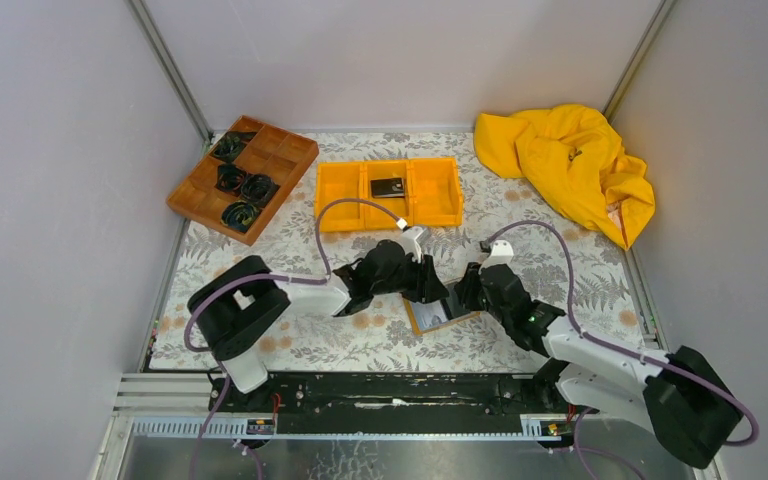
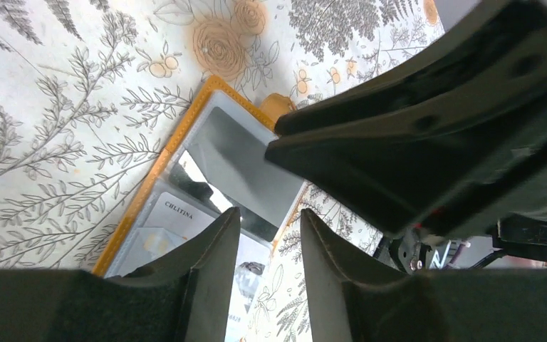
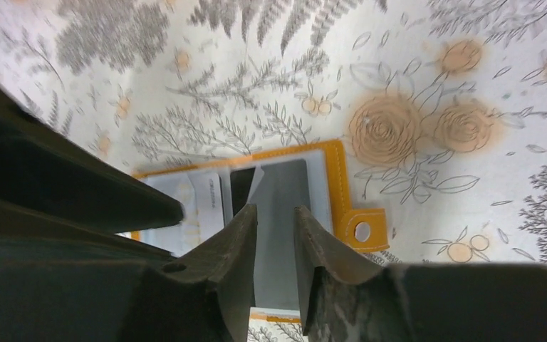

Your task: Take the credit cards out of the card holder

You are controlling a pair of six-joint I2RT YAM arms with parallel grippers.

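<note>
The orange-tan card holder [image 1: 430, 318] lies open on the flowered cloth between my two grippers. In the left wrist view its orange edge [image 2: 178, 135] frames grey-blue pockets holding a pale card [image 2: 174, 214] with dark lettering. My left gripper [image 2: 269, 221] hovers above the holder's far edge, its jaws a little apart and empty. My right gripper [image 3: 276, 217] is low over the grey pocket beside the snap tab [image 3: 362, 229], its jaws narrowly apart with nothing clearly between them. A pale card [image 3: 210, 196] shows left of it. A black card [image 1: 387, 187] lies in the orange bin.
The orange three-compartment bin [image 1: 340, 195] stands behind the arms. A brown wooden divided tray [image 1: 278, 160] with black coiled items is at the back left. A crumpled yellow cloth [image 1: 570, 165] lies at the back right. Walls close in on three sides.
</note>
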